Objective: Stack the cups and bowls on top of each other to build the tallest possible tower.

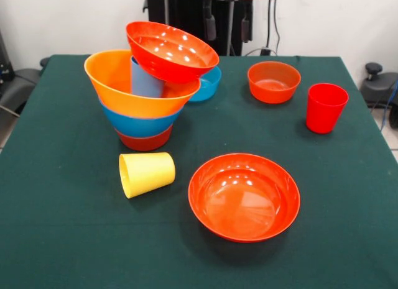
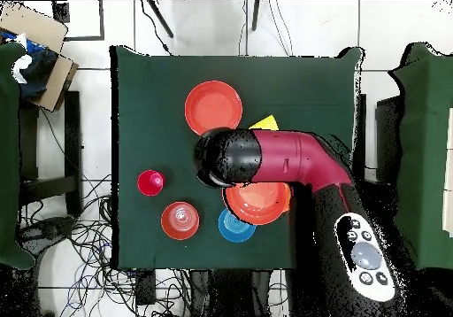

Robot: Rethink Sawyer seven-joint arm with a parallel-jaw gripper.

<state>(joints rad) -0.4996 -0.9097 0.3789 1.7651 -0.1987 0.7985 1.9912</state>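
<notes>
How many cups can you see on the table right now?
3: the yellow cup lies on its side in front of the tower, the red cup stands upright at the right, and the light blue cup sits inside the tower.

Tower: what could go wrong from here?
1. The top red-orange bowl sits tilted, propped on the light blue cup inside the huge orange bowl. A nudge could probably slide it off.
2. The tower stands on a small red-orange bowl, much narrower than the load above, so it may tip.
3. The yellow cup lies on its side and could roll when grasped.
</notes>
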